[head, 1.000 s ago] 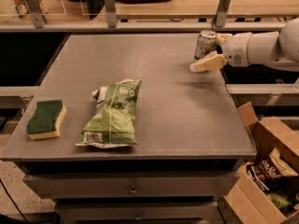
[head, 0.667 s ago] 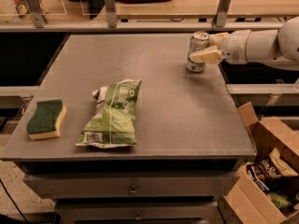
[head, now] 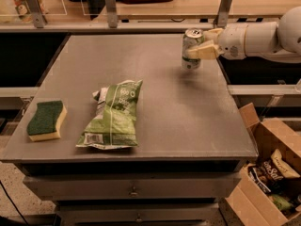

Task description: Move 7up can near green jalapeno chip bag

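Leftward by a little goes the 7up can [head: 191, 42] since the earlier frame, carried along with the gripper [head: 201, 45], which clasps it from the right, one pale finger [head: 201, 53] across its front. It stands upright over the table's [head: 188, 119] far right part; whether its base touches the top I cannot tell. One green jalapeno chip bag [head: 113, 119] lies flat, well apart toward the front left. One yellow sponge [head: 45, 121] with a green top rests left of the bag. One open cardboard box [head: 263, 135] holding snack packets sits beside the table.

Smooth plastic pincer [head: 199, 44] gripping shiny 7up can [head: 190, 38]; crinkled foil bag [head: 115, 119].
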`<state>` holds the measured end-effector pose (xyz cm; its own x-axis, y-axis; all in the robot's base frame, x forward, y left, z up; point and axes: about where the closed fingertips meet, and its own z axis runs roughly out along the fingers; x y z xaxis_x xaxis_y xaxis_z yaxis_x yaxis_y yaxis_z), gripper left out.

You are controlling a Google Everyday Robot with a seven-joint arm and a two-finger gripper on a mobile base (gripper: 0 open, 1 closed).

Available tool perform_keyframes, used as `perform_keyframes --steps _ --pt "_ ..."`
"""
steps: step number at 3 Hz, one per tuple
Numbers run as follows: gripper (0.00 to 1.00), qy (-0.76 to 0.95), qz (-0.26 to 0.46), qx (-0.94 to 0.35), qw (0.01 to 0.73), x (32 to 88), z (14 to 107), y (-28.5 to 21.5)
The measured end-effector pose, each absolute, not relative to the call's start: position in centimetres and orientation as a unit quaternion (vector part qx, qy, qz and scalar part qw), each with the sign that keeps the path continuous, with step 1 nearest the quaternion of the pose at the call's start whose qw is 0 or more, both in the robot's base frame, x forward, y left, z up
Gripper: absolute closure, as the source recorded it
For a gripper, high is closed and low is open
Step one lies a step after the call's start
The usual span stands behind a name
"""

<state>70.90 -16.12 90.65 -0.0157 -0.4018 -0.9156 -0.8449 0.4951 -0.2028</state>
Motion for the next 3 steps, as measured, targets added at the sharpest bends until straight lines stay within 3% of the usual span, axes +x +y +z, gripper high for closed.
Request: perform_keyframes --steps 1,3 --pt "1.0 0.675 0.254 -0.477 0.501 67.4 91.7 -13.4" --pt "1.0 0.656 0.351 -0.495 0.45 56.9 92.6 -8.2"
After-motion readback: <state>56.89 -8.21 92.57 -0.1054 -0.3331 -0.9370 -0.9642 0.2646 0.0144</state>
